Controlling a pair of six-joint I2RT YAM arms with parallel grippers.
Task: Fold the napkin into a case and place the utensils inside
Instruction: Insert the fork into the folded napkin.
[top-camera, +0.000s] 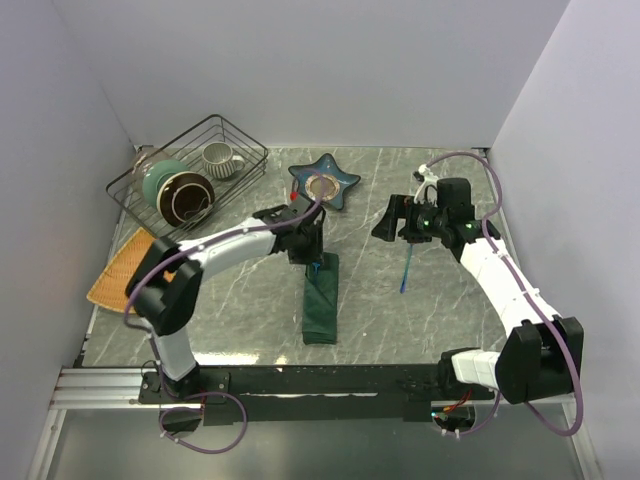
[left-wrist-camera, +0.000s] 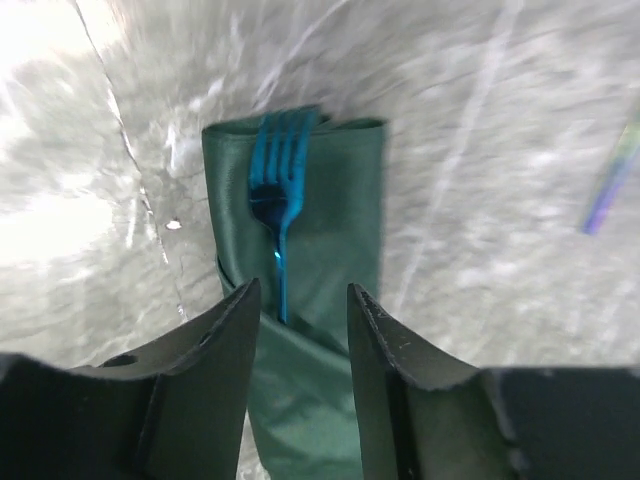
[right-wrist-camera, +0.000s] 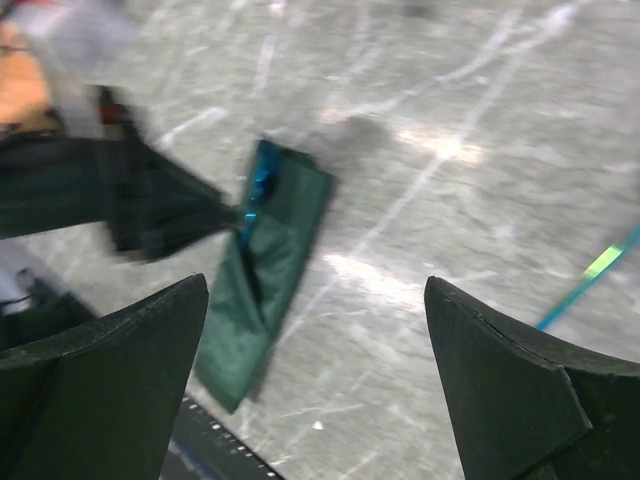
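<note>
The dark green napkin lies folded as a narrow case (top-camera: 320, 302) at the table's middle front. A bright blue fork (left-wrist-camera: 277, 175) lies on it, tines out at the far end and handle tucked under a fold. My left gripper (top-camera: 306, 250) hovers open over that end, its fingers (left-wrist-camera: 222, 335) on either side of the handle, touching nothing. A second slim utensil (top-camera: 405, 272), blue with a green-purple sheen, lies on the table to the right of the case; no plainly pink one shows. My right gripper (top-camera: 393, 222) is wide open and empty above it.
A star-shaped blue dish (top-camera: 323, 182) sits behind the case. A wire basket (top-camera: 245, 150) with bowls and a mug stands at the back left. An orange-tan mat (top-camera: 118, 268) lies at the left edge. White walls close in three sides.
</note>
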